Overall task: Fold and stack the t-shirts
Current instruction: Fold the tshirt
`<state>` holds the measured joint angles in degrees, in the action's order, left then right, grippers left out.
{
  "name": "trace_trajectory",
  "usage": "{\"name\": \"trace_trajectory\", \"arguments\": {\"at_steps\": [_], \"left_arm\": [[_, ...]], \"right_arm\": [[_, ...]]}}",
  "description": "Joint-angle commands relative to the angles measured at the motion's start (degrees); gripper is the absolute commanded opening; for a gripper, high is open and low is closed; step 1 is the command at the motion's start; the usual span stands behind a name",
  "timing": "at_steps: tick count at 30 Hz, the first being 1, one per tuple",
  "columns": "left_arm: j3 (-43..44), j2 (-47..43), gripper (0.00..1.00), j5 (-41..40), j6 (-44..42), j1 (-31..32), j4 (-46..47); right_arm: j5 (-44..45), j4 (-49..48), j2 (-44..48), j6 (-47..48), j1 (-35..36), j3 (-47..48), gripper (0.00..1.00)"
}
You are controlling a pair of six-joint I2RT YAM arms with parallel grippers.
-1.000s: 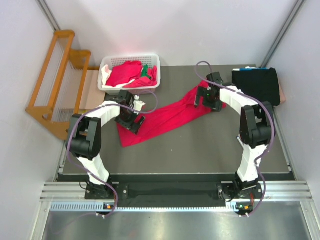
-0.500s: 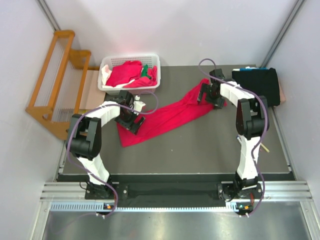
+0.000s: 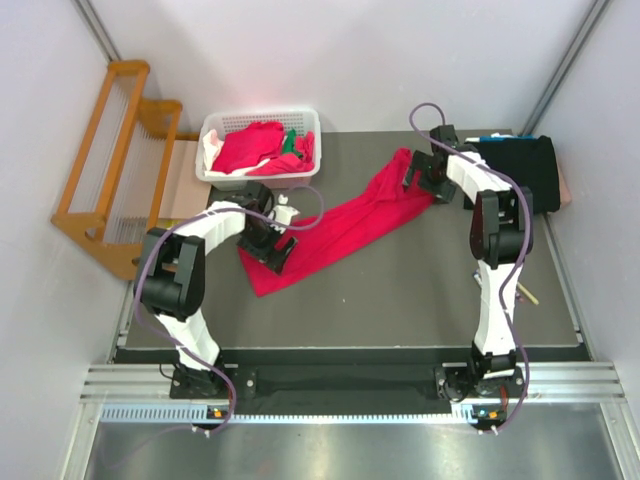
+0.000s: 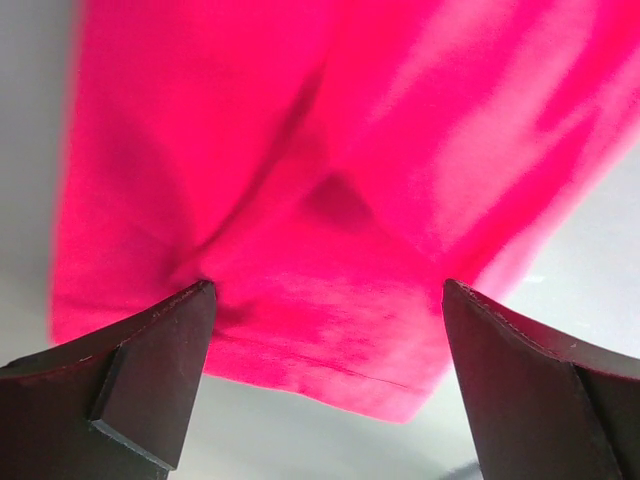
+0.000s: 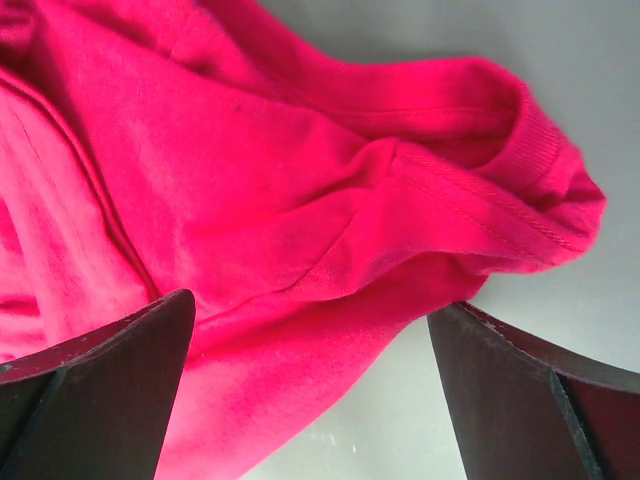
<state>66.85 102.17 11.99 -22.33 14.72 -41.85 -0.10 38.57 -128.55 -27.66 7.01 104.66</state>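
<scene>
A crimson red t-shirt (image 3: 340, 225) lies stretched diagonally across the dark table. My left gripper (image 3: 268, 243) hovers over its near left end, jaws wide open; in the left wrist view the gripper (image 4: 327, 300) shows the shirt's hem (image 4: 330, 365) lying between the fingers, not pinched. My right gripper (image 3: 424, 178) is over the far right end, jaws wide open; in the right wrist view the gripper (image 5: 312, 310) has a bunched ribbed edge (image 5: 520, 150) just beyond it. A black t-shirt (image 3: 515, 170) lies folded at the back right. More red, green and white cloth (image 3: 262, 145) fills the basket.
The white plastic basket (image 3: 212, 128) stands at the back left of the table. A wooden rack (image 3: 110, 150) stands off the table's left side. A small stick (image 3: 527, 293) lies near the right edge.
My right gripper has moved towards the back right, and the shirt's far end has shifted with it. My left gripper and the shirt's near end have slid slightly right.
</scene>
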Motion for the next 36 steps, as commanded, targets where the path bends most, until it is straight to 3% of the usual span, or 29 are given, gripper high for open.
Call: {"name": "trace_trajectory", "arguments": {"at_steps": [1, 9, 14, 23, 28, 31, 36], "left_arm": [[2.4, -0.5, 0.99, 7.4, 2.5, 5.7, -4.7], [1.6, 7.1, 0.99, 14.2, 5.5, 22.7, -8.1], [2.9, 10.2, 0.99, 14.4, 4.7, 24.3, -9.0], [18.1, 5.3, 0.99, 24.0, 4.4, 16.7, -18.8], [26.5, 1.7, 0.99, 26.2, 4.8, 5.8, -19.6], [25.8, 0.8, 0.99, 22.5, 4.4, -0.1, -17.4], [15.0, 0.4, 0.99, 15.2, 3.0, -1.7, -12.3]], "right_arm": [[0.7, 0.6, -5.0, -0.4, -1.4, 4.3, 1.00], [0.3, 2.3, -9.4, -1.0, -1.7, 11.2, 1.00], [-2.7, 2.5, -9.3, -1.1, -1.9, 12.8, 1.00], [-4.8, 4.7, -11.5, -0.8, -3.0, 21.6, 1.00], [-8.8, 5.2, -12.3, -1.4, -3.8, 26.5, 1.00], [-9.7, 4.1, -10.2, -1.7, -3.6, 25.8, 0.99], [-12.9, 2.9, -6.6, -1.8, -3.0, 23.0, 1.00]]}}
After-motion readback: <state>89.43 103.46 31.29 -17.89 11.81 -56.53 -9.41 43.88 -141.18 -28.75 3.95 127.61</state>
